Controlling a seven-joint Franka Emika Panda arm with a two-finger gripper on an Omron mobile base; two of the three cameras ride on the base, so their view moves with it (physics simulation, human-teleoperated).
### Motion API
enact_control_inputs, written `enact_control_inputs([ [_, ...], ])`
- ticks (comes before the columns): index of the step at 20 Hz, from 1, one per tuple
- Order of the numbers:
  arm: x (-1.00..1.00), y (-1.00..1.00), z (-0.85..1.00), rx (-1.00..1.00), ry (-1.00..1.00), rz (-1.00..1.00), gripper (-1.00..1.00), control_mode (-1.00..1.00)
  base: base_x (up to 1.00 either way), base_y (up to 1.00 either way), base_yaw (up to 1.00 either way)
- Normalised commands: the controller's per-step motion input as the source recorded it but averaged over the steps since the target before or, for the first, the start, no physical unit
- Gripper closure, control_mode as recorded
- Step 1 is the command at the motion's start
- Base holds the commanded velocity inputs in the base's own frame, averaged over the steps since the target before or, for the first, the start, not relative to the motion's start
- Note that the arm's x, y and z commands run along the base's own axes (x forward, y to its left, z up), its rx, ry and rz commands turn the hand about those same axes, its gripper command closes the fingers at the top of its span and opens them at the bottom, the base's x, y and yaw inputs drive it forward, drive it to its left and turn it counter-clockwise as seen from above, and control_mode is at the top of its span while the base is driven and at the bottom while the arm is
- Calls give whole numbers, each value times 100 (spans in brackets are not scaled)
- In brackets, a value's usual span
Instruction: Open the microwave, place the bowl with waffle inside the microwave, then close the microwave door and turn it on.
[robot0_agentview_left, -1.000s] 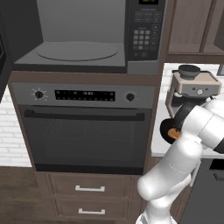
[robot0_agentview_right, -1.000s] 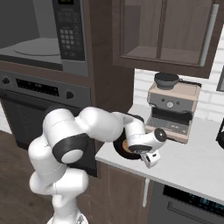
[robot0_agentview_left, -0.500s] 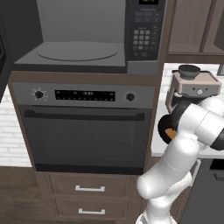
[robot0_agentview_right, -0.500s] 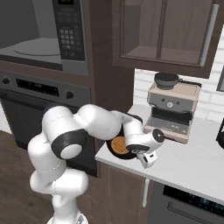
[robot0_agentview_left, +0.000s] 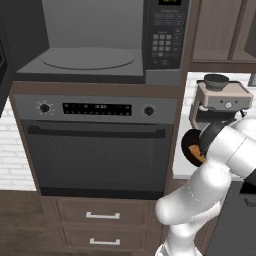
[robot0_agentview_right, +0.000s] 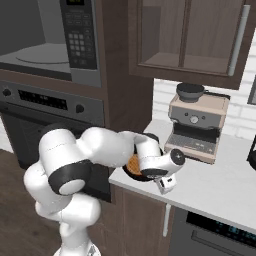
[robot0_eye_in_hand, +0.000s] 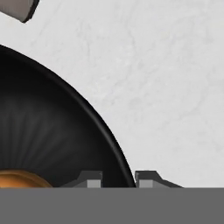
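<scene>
The microwave (robot0_agentview_left: 90, 60) stands open, its round turntable bare and its keypad (robot0_agentview_left: 165, 42) on the right; it appears again as the microwave (robot0_agentview_right: 75, 40) in the right base view. The microwave door (robot0_agentview_left: 4, 55) is a dark strip swung out at the left edge. The black bowl (robot0_agentview_left: 192, 147) holds a golden waffle (robot0_agentview_left: 199, 153) and is tipped up at the counter's left edge. My gripper (robot0_eye_in_hand: 118, 181) is shut on the bowl's rim, one fingertip (robot0_eye_in_hand: 89, 179) inside and the other outside. The bowl (robot0_agentview_right: 134, 165) sits against my hand, and its black inside (robot0_eye_in_hand: 43, 131) shows the waffle (robot0_eye_in_hand: 17, 179).
A coffee machine (robot0_agentview_right: 197, 122) stands on the white counter (robot0_agentview_right: 215, 185) just behind the bowl, also seen as the coffee machine (robot0_agentview_left: 222, 100). The wall oven (robot0_agentview_left: 95, 145) with its bar handle sits under the microwave, with drawers (robot0_agentview_left: 102, 215) below. Wall cabinets (robot0_agentview_right: 190, 35) hang above the counter.
The bowl in my gripper has slid left along the counter toward its edge by the oven column. The microwave has stayed open.
</scene>
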Motion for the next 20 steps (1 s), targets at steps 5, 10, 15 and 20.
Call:
enact_control_inputs([
  [5, -88, -11, 46, 0, 1, -32, 100, -100, 0, 0, 0],
  [10, -87, 0, 88, 1, 1, -29, 100, -100, 0, 0, 0],
  [15, -73, 0, 96, 0, 5, -28, 100, -100, 0, 0, 0],
  [20, -58, 5, 86, 0, 0, -23, 100, -100, 0, 0, 0],
])
